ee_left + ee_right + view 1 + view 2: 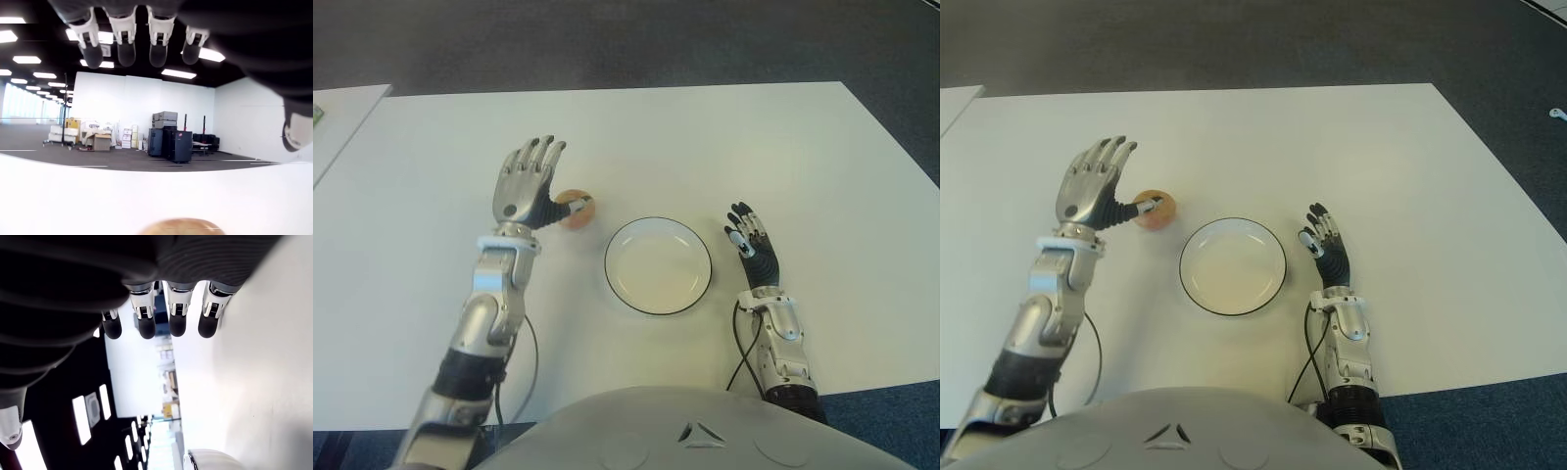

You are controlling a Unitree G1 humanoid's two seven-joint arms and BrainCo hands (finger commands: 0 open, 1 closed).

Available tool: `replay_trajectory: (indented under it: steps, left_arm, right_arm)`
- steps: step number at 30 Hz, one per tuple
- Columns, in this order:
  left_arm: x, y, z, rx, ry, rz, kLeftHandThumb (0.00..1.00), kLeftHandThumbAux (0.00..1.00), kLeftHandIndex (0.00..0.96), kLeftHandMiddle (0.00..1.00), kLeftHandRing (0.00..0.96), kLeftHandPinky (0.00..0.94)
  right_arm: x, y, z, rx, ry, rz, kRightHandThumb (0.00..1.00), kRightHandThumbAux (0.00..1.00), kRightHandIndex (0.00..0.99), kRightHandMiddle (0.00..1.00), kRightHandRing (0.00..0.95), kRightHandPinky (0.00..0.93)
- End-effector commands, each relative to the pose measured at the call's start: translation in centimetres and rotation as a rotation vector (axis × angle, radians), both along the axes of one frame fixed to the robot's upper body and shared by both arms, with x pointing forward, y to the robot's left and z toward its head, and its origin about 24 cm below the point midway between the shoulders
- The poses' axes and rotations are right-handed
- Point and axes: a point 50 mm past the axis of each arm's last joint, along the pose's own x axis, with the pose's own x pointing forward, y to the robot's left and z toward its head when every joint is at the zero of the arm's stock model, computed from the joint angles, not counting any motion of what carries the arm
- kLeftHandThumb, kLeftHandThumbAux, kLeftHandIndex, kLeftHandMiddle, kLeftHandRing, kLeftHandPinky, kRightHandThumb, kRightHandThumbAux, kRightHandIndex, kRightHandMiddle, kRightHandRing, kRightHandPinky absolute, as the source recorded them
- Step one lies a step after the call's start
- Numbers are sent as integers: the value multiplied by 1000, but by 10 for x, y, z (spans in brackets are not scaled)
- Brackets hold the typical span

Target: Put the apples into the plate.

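Observation:
One orange-red apple lies on the white table, just left of an empty white plate with a dark rim. My left hand hovers at the apple's left side with its fingers spread and pointing away. Its thumb reaches over the apple's near edge without gripping it. In the left wrist view the fingertips stay straight and only the apple's top peeks in. My right hand shows to the right of the plate, fingers straight and holding nothing.
A second white table stands at the far left with a narrow gap between. Dark floor lies beyond the far edge. Black cables run beside both forearms near the table's front edge.

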Motion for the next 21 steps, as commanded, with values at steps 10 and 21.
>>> replay_trajectory:
  steps: [10, 21]
  left_arm:
    - [43, 10, -25, 227, 144, -57, 300, 375, 29, 0, 0, 0]
    - [54, 14, -40, 254, 189, -92, 329, 374, 31, 0, 0, 0]
  right_arm:
    - [-15, 5, -22, 19, 135, 26, 124, 534, 0, 0, 0, 0]
    - [-18, 6, -22, 25, 126, 1, 134, 510, 0, 0, 0, 0]
